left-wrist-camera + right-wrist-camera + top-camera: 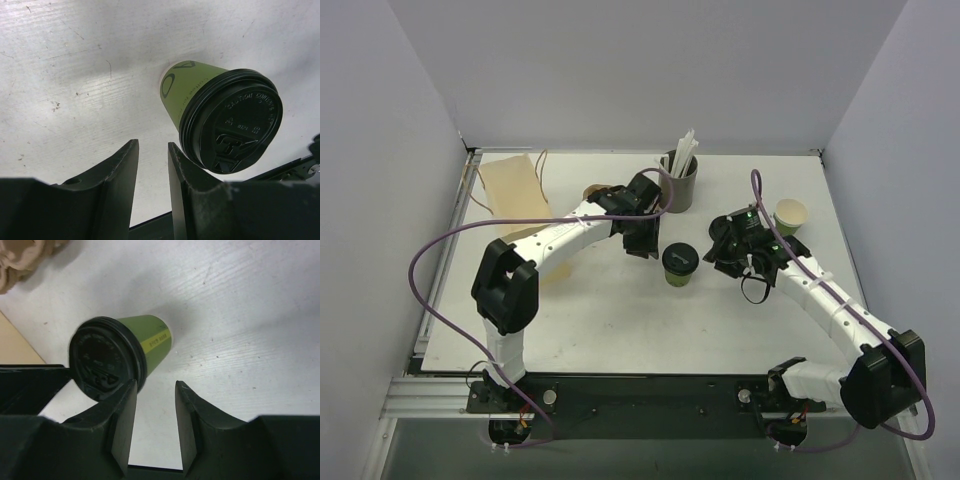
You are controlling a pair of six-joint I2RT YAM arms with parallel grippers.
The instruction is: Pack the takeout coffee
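The takeout coffee [680,265], a small green paper cup with a black lid, stands upright on the white table between my two grippers. My left gripper [642,243] is just to its left, open and empty. In the left wrist view the cup [187,87] is beyond and right of the gripper [152,146]. My right gripper [723,255] is just to the cup's right, open and empty. In the right wrist view the cup [152,340] is left of the gripper [156,385], with its lid close by the left fingertip [127,390].
A grey cup of white straws [680,178] stands behind the coffee. An open green cup with cream inside [790,215] stands at the right. A brown paper bag [510,185] lies at the back left, with a small brown object [594,192] near the left wrist.
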